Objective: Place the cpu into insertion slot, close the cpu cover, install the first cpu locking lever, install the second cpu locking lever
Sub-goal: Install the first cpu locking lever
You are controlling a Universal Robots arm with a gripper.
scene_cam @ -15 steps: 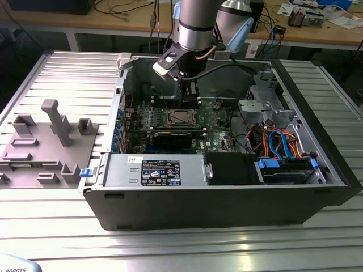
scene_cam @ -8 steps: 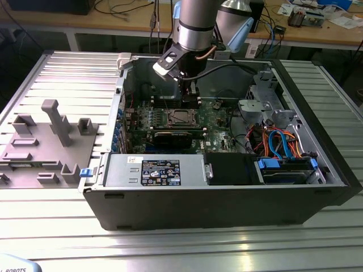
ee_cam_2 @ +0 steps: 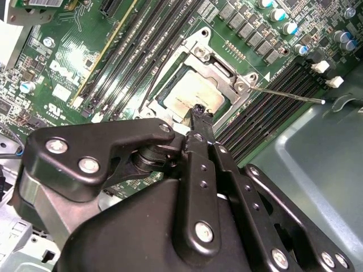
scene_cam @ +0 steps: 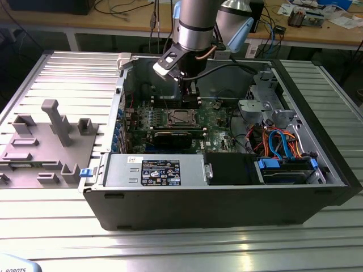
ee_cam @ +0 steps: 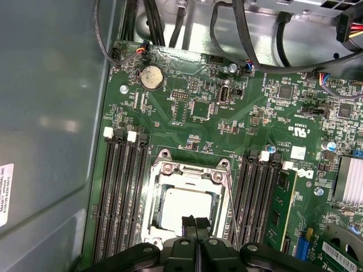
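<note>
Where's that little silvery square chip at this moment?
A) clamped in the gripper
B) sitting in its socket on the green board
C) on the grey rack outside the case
B: in the first wrist view the cpu lies flat in the insertion slot, with the gripper close by.

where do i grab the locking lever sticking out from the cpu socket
Take the locking lever near its free tip, probably from above: the thin rod juts from the cpu cover out over the memory slots.
</note>
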